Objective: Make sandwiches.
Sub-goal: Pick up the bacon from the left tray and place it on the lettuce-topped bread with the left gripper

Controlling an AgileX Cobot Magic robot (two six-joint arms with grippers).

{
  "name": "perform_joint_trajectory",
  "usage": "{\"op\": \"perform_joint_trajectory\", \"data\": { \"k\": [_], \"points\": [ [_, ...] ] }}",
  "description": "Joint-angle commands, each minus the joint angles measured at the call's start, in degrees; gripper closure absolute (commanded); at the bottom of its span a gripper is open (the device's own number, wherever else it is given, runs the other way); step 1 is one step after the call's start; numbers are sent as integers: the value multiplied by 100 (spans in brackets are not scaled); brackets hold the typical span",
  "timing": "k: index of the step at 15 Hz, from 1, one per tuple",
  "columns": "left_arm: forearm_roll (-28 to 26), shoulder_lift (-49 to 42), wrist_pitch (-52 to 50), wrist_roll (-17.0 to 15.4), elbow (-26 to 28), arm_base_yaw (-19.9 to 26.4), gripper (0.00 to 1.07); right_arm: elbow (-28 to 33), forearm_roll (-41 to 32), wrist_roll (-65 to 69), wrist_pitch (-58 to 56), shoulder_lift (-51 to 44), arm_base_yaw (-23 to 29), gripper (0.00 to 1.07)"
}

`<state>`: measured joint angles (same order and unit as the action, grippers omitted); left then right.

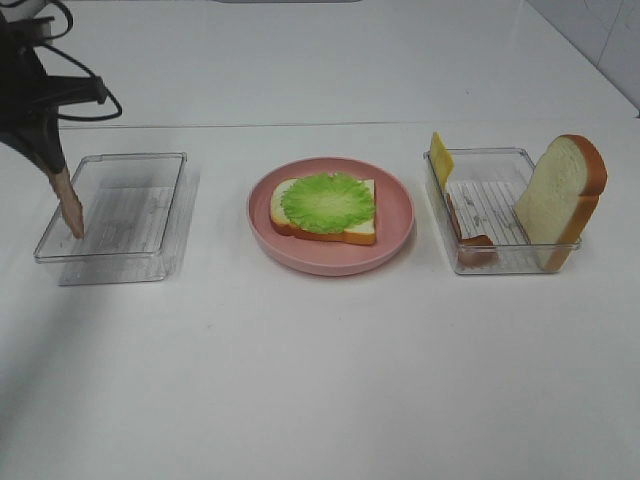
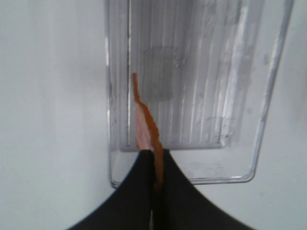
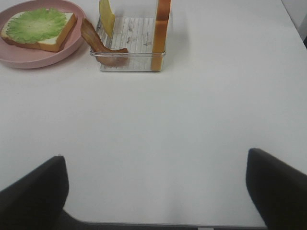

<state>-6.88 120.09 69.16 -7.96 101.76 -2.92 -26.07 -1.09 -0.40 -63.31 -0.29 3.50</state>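
Note:
My left gripper (image 1: 57,168) is shut on a reddish-brown bacon strip (image 1: 70,205), which hangs down into the clear left tray (image 1: 150,158). The left wrist view shows the strip (image 2: 144,124) pinched between the black fingertips (image 2: 129,191) over the tray's floor. On the pink plate (image 1: 395,215) lies a bread slice (image 1: 360,235) topped with a green lettuce leaf (image 1: 327,198). The right tray (image 1: 500,265) holds an upright bread slice (image 1: 560,195), a yellow cheese slice (image 1: 441,157) and another bacon strip (image 1: 475,243). My right gripper (image 3: 158,191) is open over bare table, well short of that tray (image 3: 129,64).
The white table runs on around both trays and the plate. A tiled wall edge shows at the far right corner (image 1: 615,30). The left arm's black cables (image 1: 70,90) hang above the left tray.

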Motion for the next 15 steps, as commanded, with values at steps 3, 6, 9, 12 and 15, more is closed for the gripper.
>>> {"op": "perform_joint_trajectory", "data": {
  "k": [3,6,9,12,15],
  "points": [
    [-825,-23,350,-34,888,-212,107,23,0,40,29,-160,23,10],
    [-1272,-23,17,-34,1134,-481,107,23,0,40,29,-160,23,10],
    [-2160,-17,-802,-34,1134,-831,107,23,0,40,29,-160,23,10],
    [-2492,-11,-1352,-34,1134,-1089,107,23,0,40,29,-160,23,10],
    [-3002,172,-1828,-34,1134,-1432,107,23,0,40,29,-160,23,10]
  ]
}}
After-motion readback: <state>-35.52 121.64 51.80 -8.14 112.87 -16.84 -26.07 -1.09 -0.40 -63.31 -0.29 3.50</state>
